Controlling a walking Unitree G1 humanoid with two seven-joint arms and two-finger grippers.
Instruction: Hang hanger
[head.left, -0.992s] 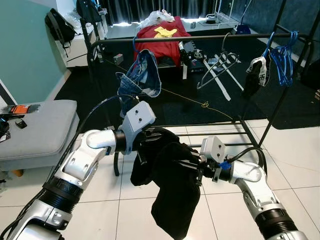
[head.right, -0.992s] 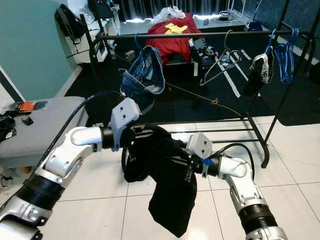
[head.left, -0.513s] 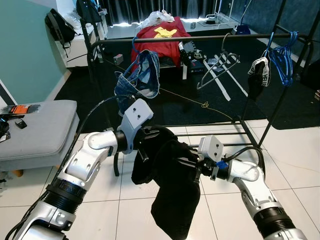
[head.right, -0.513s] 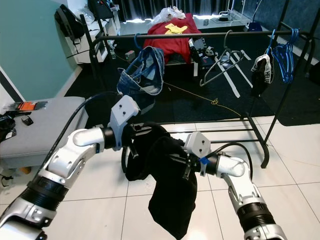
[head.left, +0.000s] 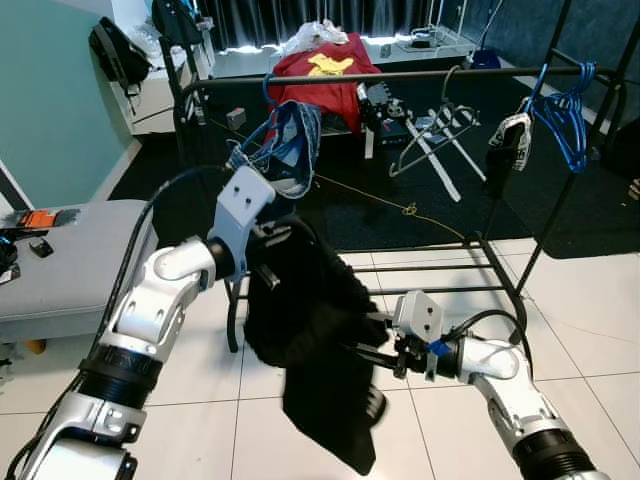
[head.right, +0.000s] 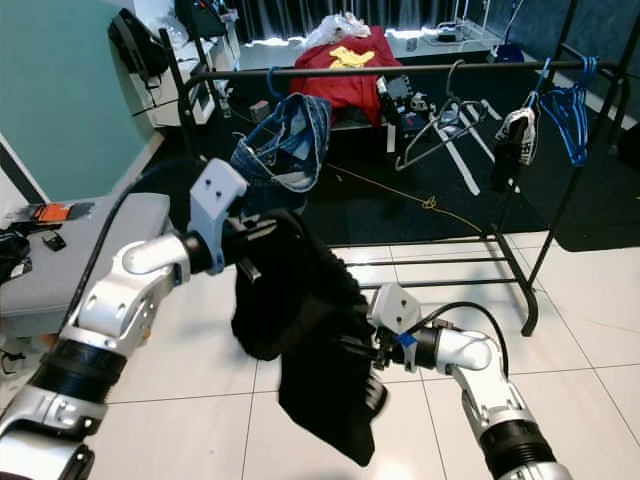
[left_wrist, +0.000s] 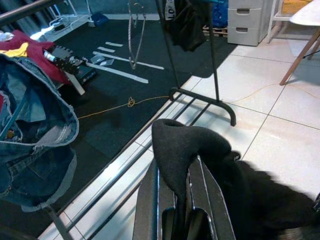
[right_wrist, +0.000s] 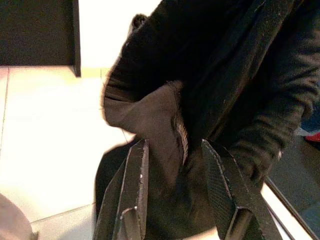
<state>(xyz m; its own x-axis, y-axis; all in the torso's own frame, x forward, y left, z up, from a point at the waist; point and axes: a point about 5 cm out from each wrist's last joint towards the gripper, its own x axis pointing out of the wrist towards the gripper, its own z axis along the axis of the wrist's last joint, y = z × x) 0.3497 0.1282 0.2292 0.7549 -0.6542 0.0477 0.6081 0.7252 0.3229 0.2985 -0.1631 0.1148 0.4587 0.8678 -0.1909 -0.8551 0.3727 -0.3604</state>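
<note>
black cloth, a garment (head.left: 320, 350), hangs bunched between both arms over the tiled floor (head.left: 590, 330), in front of the rack (head.left: 400, 76). since 1 second ago the left gripper (head.left: 268, 262) has risen and swung toward the robot's left, carrying the top of the garment up nearer the rail; the cloth now drapes lower and longer beneath it. in the left wrist view its 2 fingers (left_wrist: 150, 200) are pressed close on a fold of the garment. the right gripper (head.left: 375, 350) has dropped slightly and sits lower against the cloth; its fingers (right_wrist: 135, 190) stand spread with cloth between them, so i judge it only steadies the hem. no hanger can be made out inside the garment; it is hidden if there. the lift suggests the approach to the rail has begun, but the garment is well short of it. jeans (head.left: 285, 150) hang on the rail right behind the left arm, so the free stretch beside the grey hanger (head.left: 430, 130) looks the safer target.
</note>
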